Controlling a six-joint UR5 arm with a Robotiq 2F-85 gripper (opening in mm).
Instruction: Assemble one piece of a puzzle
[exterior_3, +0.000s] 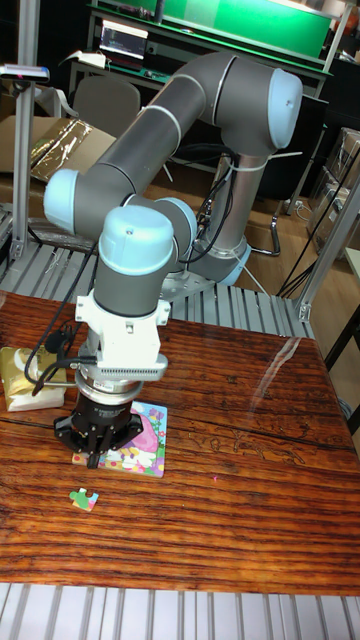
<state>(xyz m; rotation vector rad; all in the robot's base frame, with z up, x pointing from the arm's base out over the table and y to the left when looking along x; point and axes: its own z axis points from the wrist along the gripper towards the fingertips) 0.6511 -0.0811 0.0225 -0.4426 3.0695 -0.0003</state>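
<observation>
A colourful puzzle board (143, 444) lies flat on the wooden table (230, 480), partly hidden under my gripper (96, 455). The gripper hangs straight down over the board's left edge, its dark fingers close to the surface. Whether anything sits between the fingers is hidden by the gripper's body. A loose puzzle piece (84, 498), green and multicoloured, lies on the table in front of the board and a little to the left, apart from the gripper.
A yellowish bag or cloth (22, 378) rests at the table's left edge behind the gripper. A metal ribbed surface (240, 305) borders the far side of the table. The arm's base stands behind the table.
</observation>
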